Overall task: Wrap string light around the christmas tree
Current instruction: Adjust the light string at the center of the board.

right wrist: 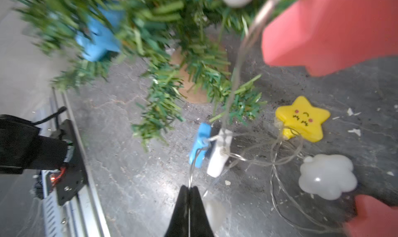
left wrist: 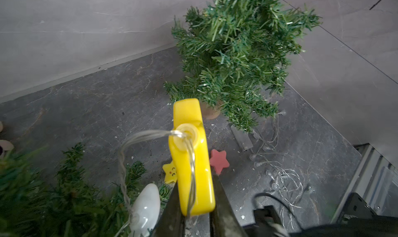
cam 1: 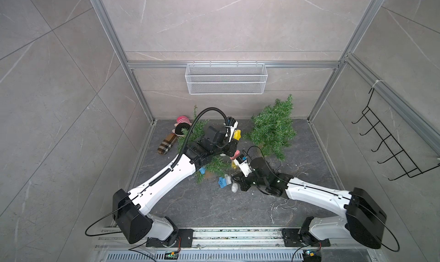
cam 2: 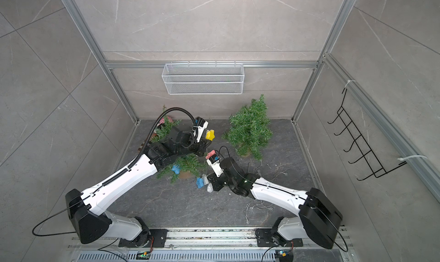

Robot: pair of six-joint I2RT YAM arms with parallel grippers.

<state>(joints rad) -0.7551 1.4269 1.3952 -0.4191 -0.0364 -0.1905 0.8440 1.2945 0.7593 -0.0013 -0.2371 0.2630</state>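
So, looking at a string light [right wrist: 218, 154] of thin clear twisted wire with star and cloud bulbs in yellow, blue, pink and white, tangled in the front christmas tree [cam 1: 215, 165] and strewn on the floor [cam 1: 214, 206] by its base. Spotting a white mesh basket [cam 1: 226, 78] hung on the back rail, well apart from it. Seeing the left gripper [left wrist: 193, 188] clamped on a yellow star bulb [left wrist: 187, 117], and the right gripper [right wrist: 189, 188] pinched fully closed on bare wire just beside a blue star [right wrist: 200, 145].
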